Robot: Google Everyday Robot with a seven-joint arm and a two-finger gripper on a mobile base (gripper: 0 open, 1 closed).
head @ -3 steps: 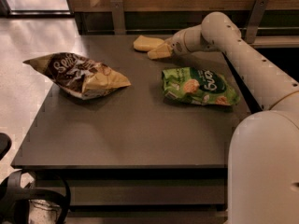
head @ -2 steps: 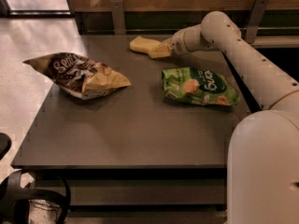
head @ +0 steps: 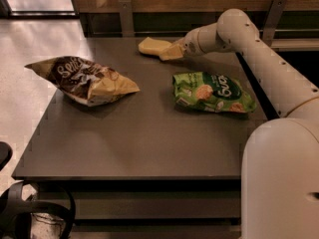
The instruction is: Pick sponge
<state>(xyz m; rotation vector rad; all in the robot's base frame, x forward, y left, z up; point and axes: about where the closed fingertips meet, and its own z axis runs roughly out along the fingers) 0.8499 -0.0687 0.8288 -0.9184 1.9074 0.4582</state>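
Observation:
The sponge (head: 151,45) is a small pale yellow block at the far middle of the dark table (head: 139,143), near its back edge. My gripper (head: 169,52) reaches in from the right on the white arm (head: 249,39) and sits right against the sponge's right end, low over the table. Its pale yellow tip overlaps the sponge there, so I cannot tell whether it holds the sponge.
A brown-and-cream chip bag (head: 84,79) lies at the table's left. A green snack bag (head: 212,92) lies at the right, under the arm. A wooden wall with metal brackets (head: 125,14) runs behind the table. My white base (head: 279,183) stands at the front right.
The sponge has shifted slightly to the left along the back of the table. The bags have not moved.

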